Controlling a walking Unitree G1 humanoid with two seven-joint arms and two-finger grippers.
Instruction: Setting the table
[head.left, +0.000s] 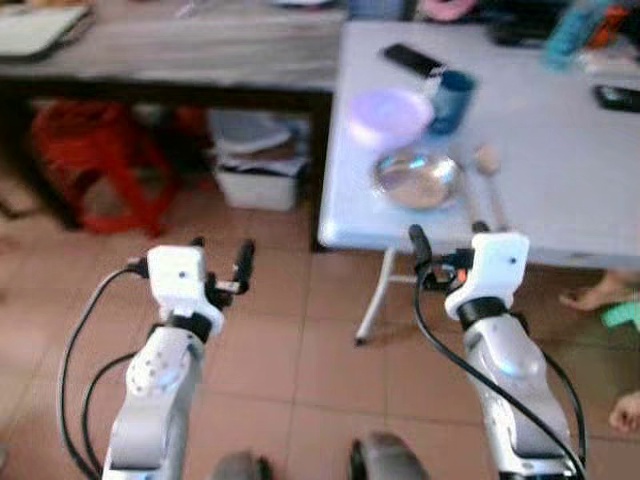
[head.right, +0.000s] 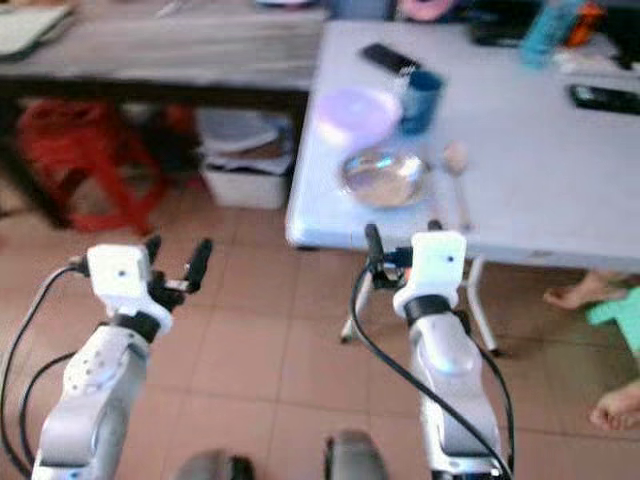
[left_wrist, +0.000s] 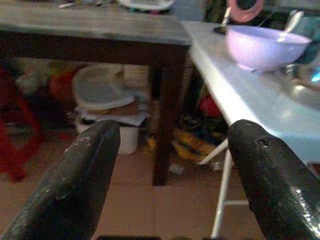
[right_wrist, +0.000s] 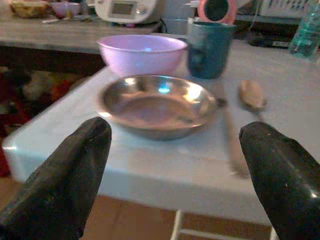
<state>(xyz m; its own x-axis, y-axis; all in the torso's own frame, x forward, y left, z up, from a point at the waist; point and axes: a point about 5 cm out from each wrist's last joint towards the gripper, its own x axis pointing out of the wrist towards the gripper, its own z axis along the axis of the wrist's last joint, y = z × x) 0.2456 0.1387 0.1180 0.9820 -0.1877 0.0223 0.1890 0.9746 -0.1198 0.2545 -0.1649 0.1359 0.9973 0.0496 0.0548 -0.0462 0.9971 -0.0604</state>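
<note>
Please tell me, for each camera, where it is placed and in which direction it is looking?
Left eye, right eye: on the head, looking forward and down at the white table; both arms show, left hand and right hand open.
Left wrist: along the left hand's fingers, toward the table's corner and purple bowl.
Right wrist: along the right hand's fingers, at the metal plate.
Shared: all views show the purple bowl.

No text, label, brand, number or sign can be read anywhere. The white appliance far beyond the right jaws has a small display panel, but its characters are too blurred to make out.
</note>
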